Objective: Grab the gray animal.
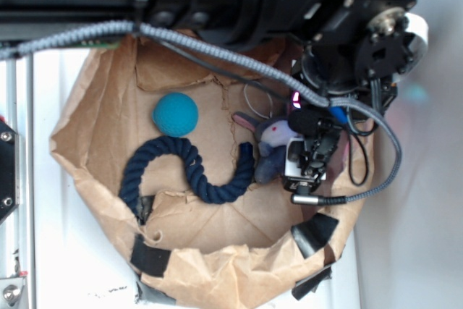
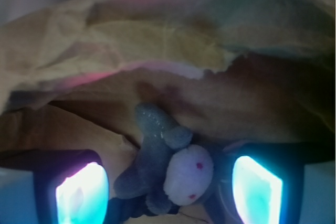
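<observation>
The gray animal point(image 1: 273, 142) is a small plush with long ears and a whitish muzzle, lying on the brown paper at the right side of the bag. My gripper point(image 1: 309, 164) hangs right over its right side. In the wrist view the gray animal point(image 2: 168, 166) lies between my two glowing pads point(image 2: 81, 192), its red-eyed face turned toward the right pad. There is a gap on each side of it, so the gripper point(image 2: 169, 195) is open around the toy without touching it.
A teal ball point(image 1: 176, 114) and a curled dark navy rope point(image 1: 189, 171) lie left of the toy; the rope's end touches it. All of them sit inside a crumpled brown paper bag point(image 1: 76, 150) whose raised rim is patched with black tape point(image 1: 316, 234).
</observation>
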Controlling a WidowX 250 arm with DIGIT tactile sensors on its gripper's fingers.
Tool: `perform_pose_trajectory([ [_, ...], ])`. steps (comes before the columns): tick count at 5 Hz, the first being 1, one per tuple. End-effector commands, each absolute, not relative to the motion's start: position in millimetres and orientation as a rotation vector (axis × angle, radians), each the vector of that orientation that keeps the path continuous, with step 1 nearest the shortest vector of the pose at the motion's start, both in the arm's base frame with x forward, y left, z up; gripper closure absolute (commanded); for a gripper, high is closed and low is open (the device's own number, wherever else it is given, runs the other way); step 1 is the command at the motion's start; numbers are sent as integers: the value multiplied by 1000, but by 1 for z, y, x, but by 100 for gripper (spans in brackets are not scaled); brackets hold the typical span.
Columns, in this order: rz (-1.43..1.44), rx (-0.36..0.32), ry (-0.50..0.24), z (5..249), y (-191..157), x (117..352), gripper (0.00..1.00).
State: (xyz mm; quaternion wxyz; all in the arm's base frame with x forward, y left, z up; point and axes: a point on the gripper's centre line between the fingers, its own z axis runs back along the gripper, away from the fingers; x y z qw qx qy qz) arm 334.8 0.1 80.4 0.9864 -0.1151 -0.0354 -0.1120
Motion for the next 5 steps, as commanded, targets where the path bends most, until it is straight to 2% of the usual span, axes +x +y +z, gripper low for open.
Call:
perform_pose_trajectory([
  [1,-190,-137,-82,81,11,341,0],
  [4,-190,-137,-82,81,11,341,0],
  [5,-250,-168,-93,81,15,326,0],
])
